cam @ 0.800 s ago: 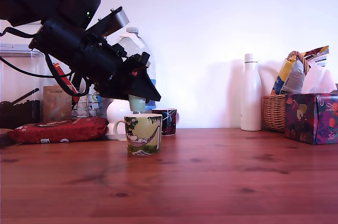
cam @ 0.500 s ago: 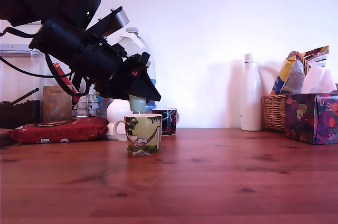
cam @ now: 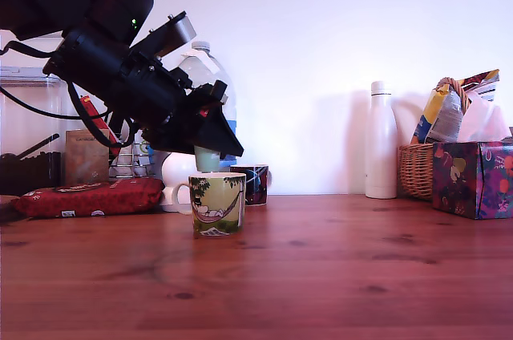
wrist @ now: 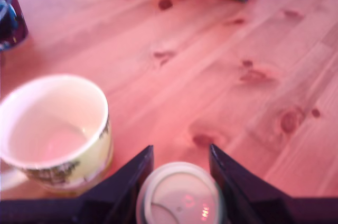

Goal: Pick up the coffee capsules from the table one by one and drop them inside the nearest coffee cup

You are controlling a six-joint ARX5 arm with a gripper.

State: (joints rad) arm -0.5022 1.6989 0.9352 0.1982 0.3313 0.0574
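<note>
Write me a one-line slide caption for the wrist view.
Gripper with jaws closed on a pale coffee capsule, beside the empty cream mug on the wooden table.

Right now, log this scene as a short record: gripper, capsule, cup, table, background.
gripper: jaws shut on the capsule, beside the cup
capsule: pale grey-green, held to the side of the cup
cup: cream and green mug, upright, looks empty in the wrist view
table: reddish-brown planks
background: dark mug, white bottle, wicker basket
</note>
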